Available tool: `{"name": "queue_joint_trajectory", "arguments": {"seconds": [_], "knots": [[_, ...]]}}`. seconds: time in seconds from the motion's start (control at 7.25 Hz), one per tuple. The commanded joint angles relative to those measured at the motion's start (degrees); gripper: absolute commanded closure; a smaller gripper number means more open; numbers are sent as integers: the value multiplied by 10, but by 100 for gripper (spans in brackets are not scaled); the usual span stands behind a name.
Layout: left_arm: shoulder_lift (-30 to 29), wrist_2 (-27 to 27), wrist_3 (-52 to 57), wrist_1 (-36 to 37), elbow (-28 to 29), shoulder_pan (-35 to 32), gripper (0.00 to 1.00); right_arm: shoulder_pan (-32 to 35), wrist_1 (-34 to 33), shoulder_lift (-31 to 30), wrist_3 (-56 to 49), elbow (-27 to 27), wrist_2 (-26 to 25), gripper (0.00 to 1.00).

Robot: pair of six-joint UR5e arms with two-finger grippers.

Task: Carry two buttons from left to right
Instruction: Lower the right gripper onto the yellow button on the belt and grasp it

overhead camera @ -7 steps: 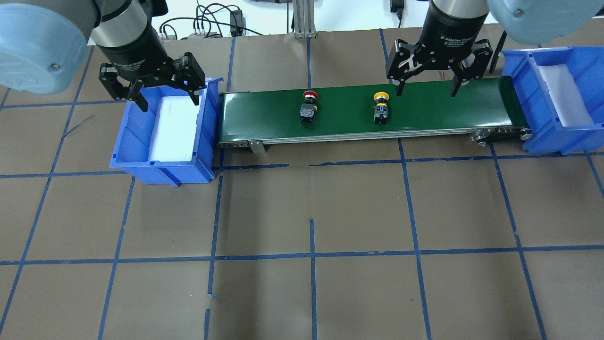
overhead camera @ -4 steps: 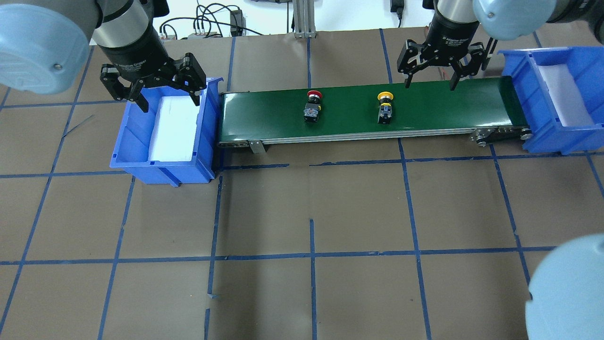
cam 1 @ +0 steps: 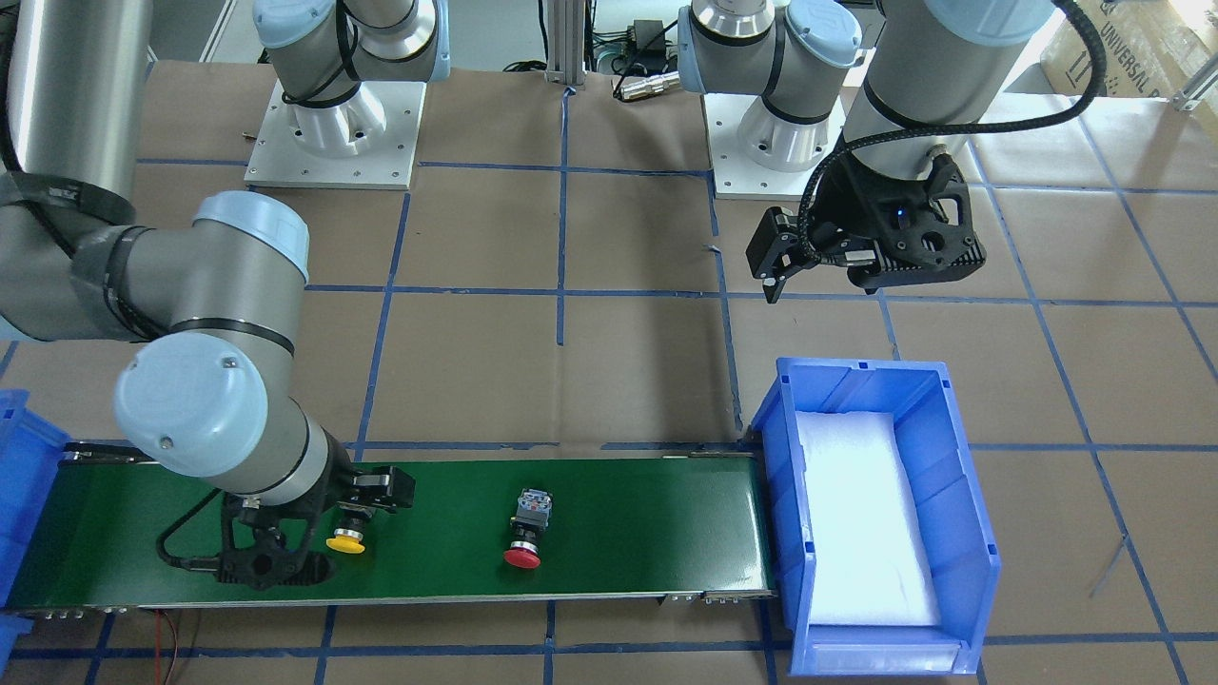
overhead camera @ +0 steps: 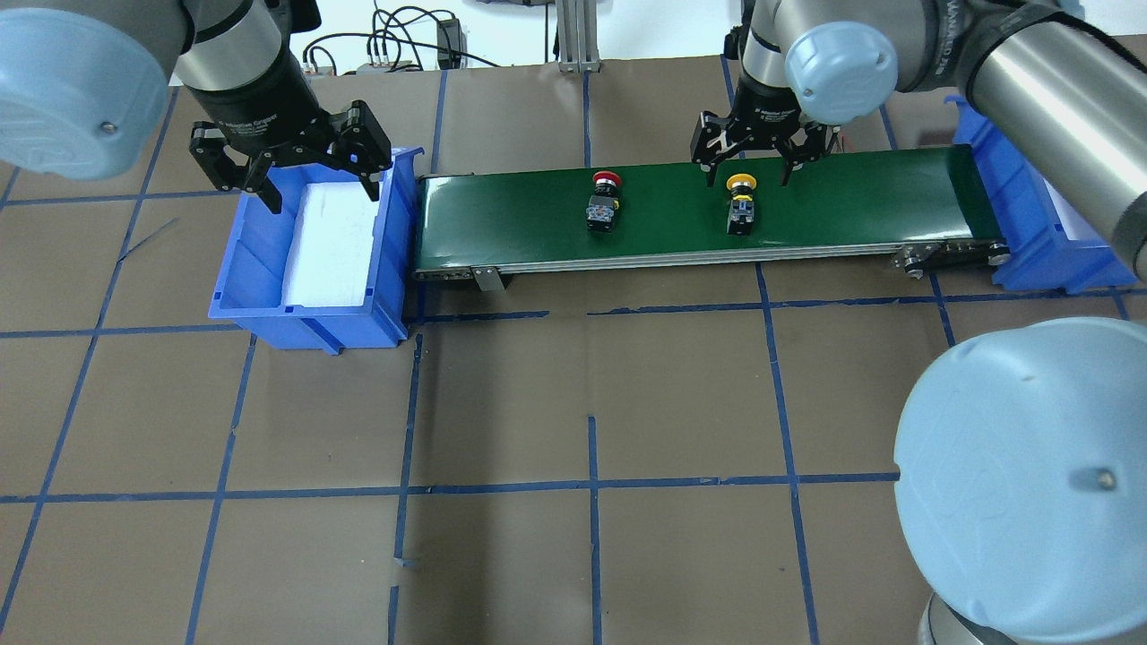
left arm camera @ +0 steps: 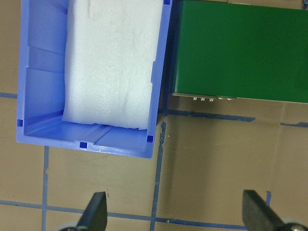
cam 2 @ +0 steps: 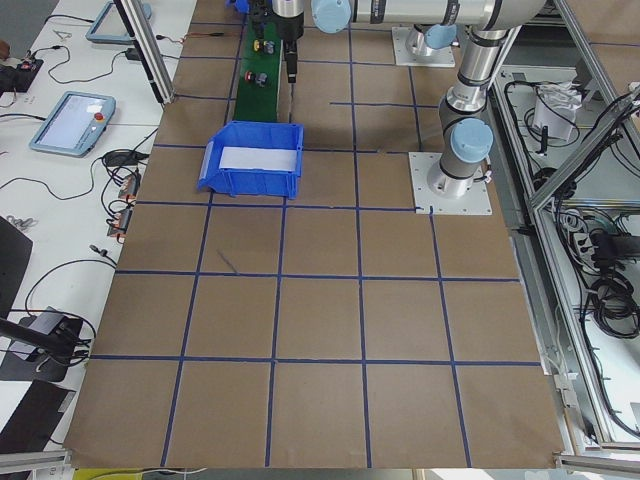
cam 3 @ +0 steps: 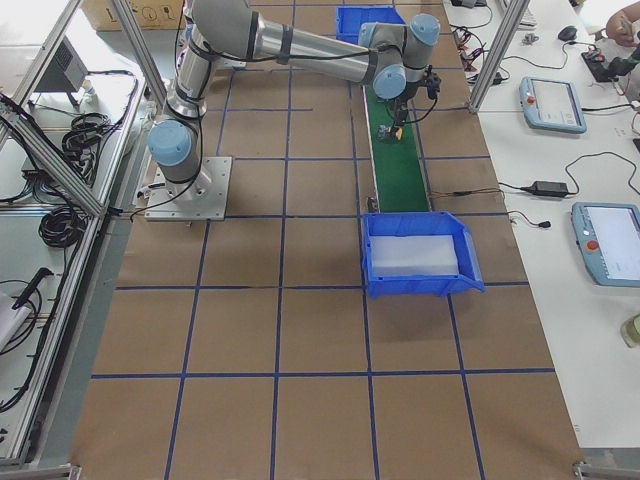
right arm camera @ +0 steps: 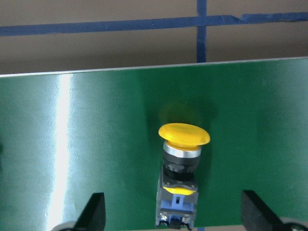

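One big pale-blue arm joint [overhead camera: 1021, 484] fills the lower right corner of the overhead view, closest to us. Behind it spreads the brown table gridded with blue tape [overhead camera: 538, 403]. Moving up, at mid-left sits a blue plastic bin [overhead camera: 251, 260] lined with a white foam pad [overhead camera: 332, 242], right beside the left end of the long green conveyor belt [overhead camera: 511, 219]. On that belt, near the middle, lies the red mushroom-cap push-button [overhead camera: 603, 202] on its side, cap toward the top of the frame. Right of it and apart, the yellow mushroom-cap push-button [overhead camera: 740, 202] lies the same way. And look at this: the right gripper [overhead camera: 749, 177] is spread wide, one finger on either side of the yellow cap, touching neither side. Upper left, the left gripper [overhead camera: 321, 195] hangs over the bin's near end, fingers wide apart, holding nothing. At the belt's right end, a second blue bin [overhead camera: 1030, 260] peeks out behind the right arm.
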Motion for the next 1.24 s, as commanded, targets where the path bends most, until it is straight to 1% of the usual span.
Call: {"name": "queue_joint_trajectory", "arguments": {"seconds": [0.0,0.14,0.41,0.55,0.69,0.83,0.97,1.1], "knots": [[1,1,0,-3,-1,-1,0,-12,-8,20,-10,4,-3,0],[0,1,0,-1,-1,-1,0,-31,-1,20,-13,6,1,0],[0,1,0,-1,-1,-1,0,-33,-8,19,-8,37,4,7],[0,1,0,-2,-1,-1,0,-33,-8,19,-12,36,5,37],[0,1,0,-2,-1,-1,0,-32,-9,16,-19,28,7,73],[0,1,0,-1,-1,-1,0,-31,-11,18,-30,24,8,89],[0,1,0,-1,-1,-1,0,-36,-14,17,-39,21,8,92],[0,1,0,-1,-1,-1,0,-37,-17,14,-40,8,29,93]]}}
